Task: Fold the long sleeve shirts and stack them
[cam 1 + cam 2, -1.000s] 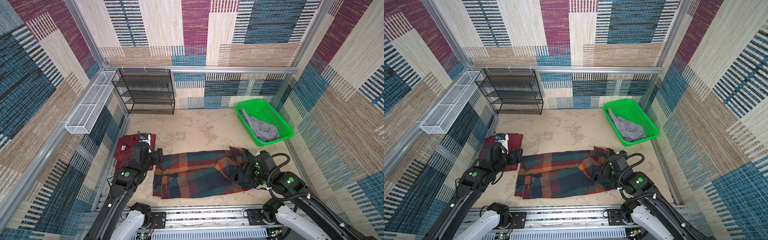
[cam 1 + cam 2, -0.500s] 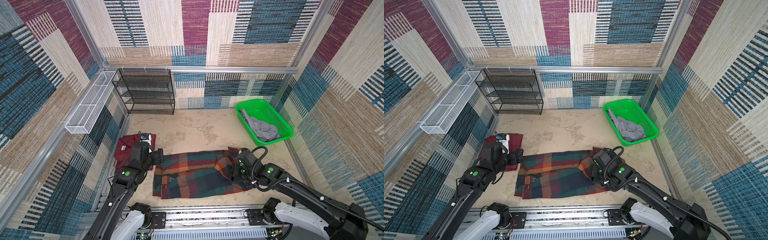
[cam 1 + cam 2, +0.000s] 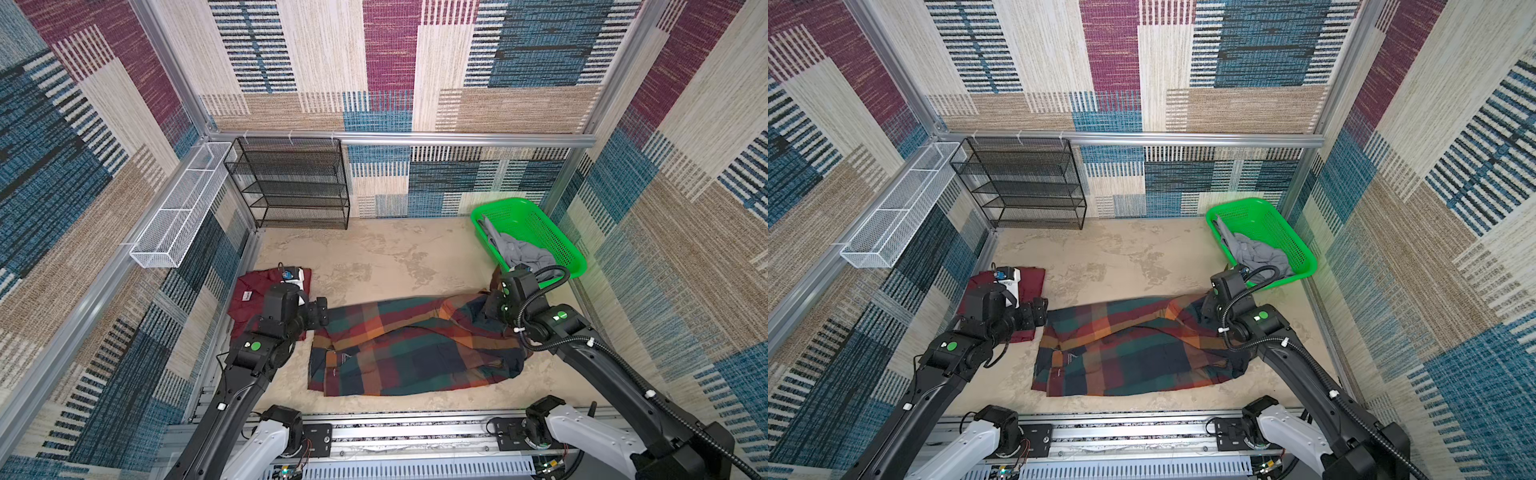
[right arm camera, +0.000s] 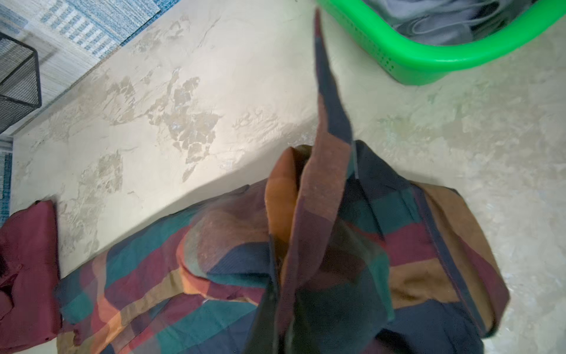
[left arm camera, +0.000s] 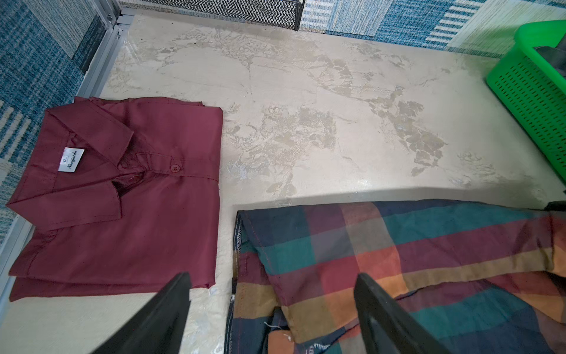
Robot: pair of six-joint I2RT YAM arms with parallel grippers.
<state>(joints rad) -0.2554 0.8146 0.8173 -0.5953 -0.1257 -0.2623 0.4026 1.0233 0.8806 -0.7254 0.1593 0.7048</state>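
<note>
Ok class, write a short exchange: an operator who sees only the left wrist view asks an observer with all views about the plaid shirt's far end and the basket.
Operator: Is anything holding the plaid shirt at its far end?
Observer: Yes. The right gripper is shut on the cloth there, and a strip of it stands up from the jaws.
Operator: And what is inside the basket?
Observer: A crumpled grey shirt, not yet folded.

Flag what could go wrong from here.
1. Right gripper pinches only a thin bunched ridge of the plaid shirt; it may slip out.
2. That cloth rises close to the green basket and could snag its rim.
3. Left gripper is open, pinning nothing; the shirt may slide whole.
</note>
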